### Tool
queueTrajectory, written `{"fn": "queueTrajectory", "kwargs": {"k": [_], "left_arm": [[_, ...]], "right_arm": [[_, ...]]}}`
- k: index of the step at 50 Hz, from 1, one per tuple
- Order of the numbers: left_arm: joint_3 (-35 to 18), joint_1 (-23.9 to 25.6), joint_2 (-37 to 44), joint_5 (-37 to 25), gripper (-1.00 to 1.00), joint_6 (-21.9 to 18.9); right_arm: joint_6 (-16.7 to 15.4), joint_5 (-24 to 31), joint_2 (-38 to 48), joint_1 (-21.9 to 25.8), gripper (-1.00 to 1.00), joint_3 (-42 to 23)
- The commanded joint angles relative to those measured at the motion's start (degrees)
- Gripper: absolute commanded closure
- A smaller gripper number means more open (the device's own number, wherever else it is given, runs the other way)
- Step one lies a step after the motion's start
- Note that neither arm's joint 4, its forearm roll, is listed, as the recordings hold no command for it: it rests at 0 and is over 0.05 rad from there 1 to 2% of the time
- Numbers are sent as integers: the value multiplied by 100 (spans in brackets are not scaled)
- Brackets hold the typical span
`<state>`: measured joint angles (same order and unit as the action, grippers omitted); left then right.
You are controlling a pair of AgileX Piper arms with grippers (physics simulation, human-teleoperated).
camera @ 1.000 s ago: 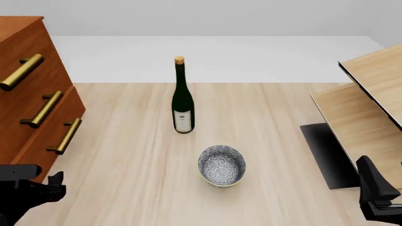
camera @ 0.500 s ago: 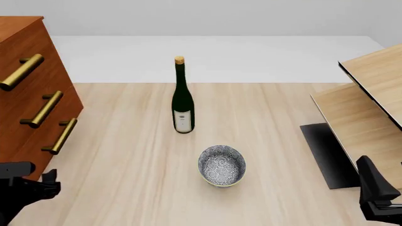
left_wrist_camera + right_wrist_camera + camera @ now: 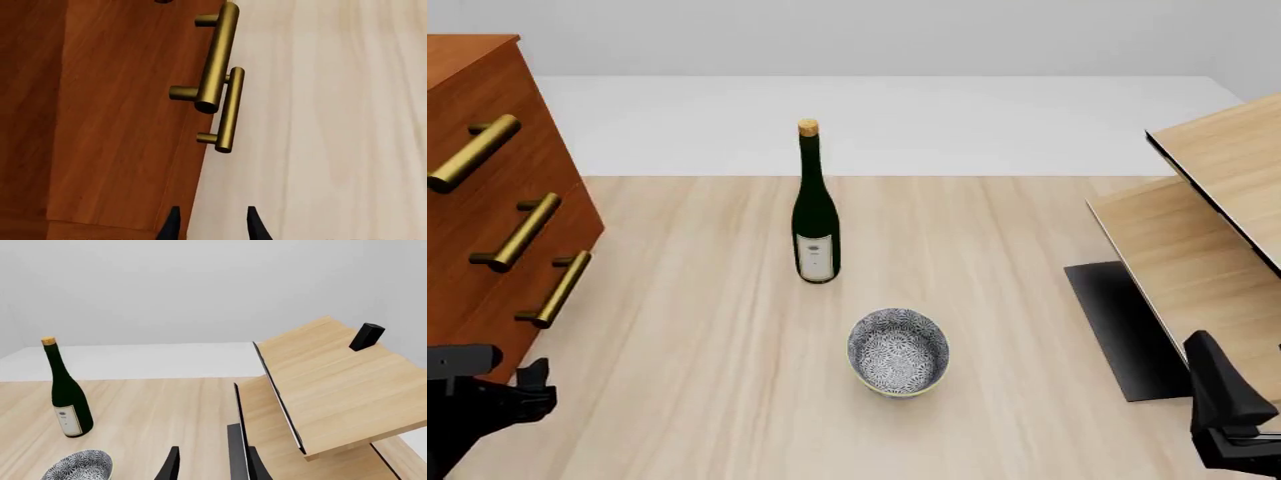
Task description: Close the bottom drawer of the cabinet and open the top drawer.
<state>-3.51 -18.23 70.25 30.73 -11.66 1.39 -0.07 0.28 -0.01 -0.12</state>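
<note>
Left gripper [image 3: 209, 226] fingers apart, just short of bottom drawer [image 3: 120, 130] front, shut flush in cabinet [image 3: 481, 190]. Right gripper [image 3: 210, 467] fingers apart, beside plywood boards [image 3: 320, 390].

Simulated tabletop test scene: pale wood-grain counter [image 3: 694, 330], blank grey backdrop, reddish-brown wooden cabinet [image 3: 481, 190], dark green wine bottle [image 3: 815, 215], blue-patterned ceramic bowl [image 3: 898, 351], pale plywood boards [image 3: 1208, 230].
</note>
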Motion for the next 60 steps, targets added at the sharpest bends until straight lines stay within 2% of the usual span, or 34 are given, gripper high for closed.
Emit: {"fn": "queueTrajectory", "kwargs": {"k": [1, 9, 40, 50, 55, 60], "left_arm": [[-24, 316, -89, -104, -100, 63], [-5, 505, -171, -176, -100, 110], [-220, 1595, -1245, -1389, -100, 520], [-402, 1930, -1798, -2009, -100, 593], [-675, 2168, -2187, -2572, -100, 685], [-809, 2318, -2390, -2835, -100, 702]], "right_arm": [[2, 2, -5, 4, -100, 1], [3, 4, -8, -4, -100, 0], [15, -22, 19, -13, -100, -3], [14, -21, 19, -13, -100, -1], [16, -15, 15, -15, -100, 0], [23, -18, 15, -16, -100, -1]]}}
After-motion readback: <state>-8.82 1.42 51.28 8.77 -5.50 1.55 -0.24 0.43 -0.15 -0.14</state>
